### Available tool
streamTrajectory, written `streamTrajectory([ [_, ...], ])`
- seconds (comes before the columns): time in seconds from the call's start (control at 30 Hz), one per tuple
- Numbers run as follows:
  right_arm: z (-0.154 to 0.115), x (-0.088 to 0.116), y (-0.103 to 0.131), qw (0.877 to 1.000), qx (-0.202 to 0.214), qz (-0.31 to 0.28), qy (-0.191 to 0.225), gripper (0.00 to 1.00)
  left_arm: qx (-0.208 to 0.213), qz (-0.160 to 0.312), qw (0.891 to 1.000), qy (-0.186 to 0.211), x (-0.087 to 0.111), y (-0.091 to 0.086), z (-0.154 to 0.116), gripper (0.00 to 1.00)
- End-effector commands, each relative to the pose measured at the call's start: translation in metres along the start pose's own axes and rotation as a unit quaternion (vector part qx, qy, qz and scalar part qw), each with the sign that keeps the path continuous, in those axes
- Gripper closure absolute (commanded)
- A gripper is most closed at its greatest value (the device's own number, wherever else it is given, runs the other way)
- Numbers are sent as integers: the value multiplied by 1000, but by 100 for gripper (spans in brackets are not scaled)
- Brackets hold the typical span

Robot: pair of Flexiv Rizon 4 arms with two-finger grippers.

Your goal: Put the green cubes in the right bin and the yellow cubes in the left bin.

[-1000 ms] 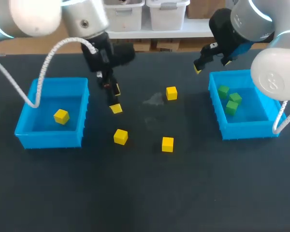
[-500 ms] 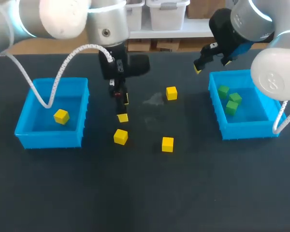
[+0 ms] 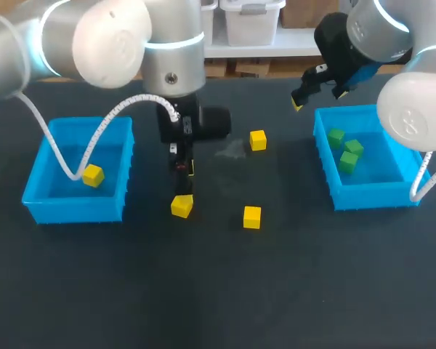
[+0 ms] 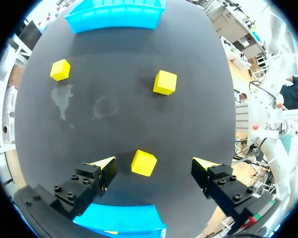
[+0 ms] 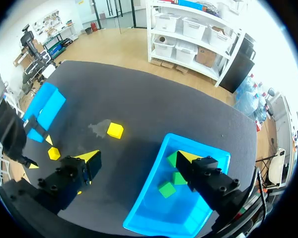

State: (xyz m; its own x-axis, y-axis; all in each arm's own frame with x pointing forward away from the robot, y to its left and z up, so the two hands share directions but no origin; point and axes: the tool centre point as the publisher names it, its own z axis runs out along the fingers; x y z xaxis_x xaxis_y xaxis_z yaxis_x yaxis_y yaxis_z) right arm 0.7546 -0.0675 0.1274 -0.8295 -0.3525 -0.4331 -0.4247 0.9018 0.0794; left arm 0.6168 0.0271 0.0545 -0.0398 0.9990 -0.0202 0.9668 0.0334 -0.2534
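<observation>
Left pincer (image 4: 154,165) shifted — now over yellow cube (image 4: 143,163).

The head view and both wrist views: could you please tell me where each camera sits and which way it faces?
Head view: fixed high up, looking down on the table; left arm and right arm come in from the sides.
Left wrist view: on the left wrist, facing down; its open left pincer frames a yellow cube.
Right wrist view: on the right wrist, facing down over the right bin; its open right pincer shows.
Shared: all three show that cube and the right bin.
</observation>
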Motion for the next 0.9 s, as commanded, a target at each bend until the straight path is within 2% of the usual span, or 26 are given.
streamTrajectory([
  [0.03,0,0,0,1000,0,0,0,0,-13,8,1000,11,1,-5,6,0],
  [0.43,0,0,0,1000,0,0,0,0,-26,16,999,32,8,-9,26,0],
  [0.9,0,0,0,1000,0,0,0,0,-21,28,998,47,3,-8,44,0],
])
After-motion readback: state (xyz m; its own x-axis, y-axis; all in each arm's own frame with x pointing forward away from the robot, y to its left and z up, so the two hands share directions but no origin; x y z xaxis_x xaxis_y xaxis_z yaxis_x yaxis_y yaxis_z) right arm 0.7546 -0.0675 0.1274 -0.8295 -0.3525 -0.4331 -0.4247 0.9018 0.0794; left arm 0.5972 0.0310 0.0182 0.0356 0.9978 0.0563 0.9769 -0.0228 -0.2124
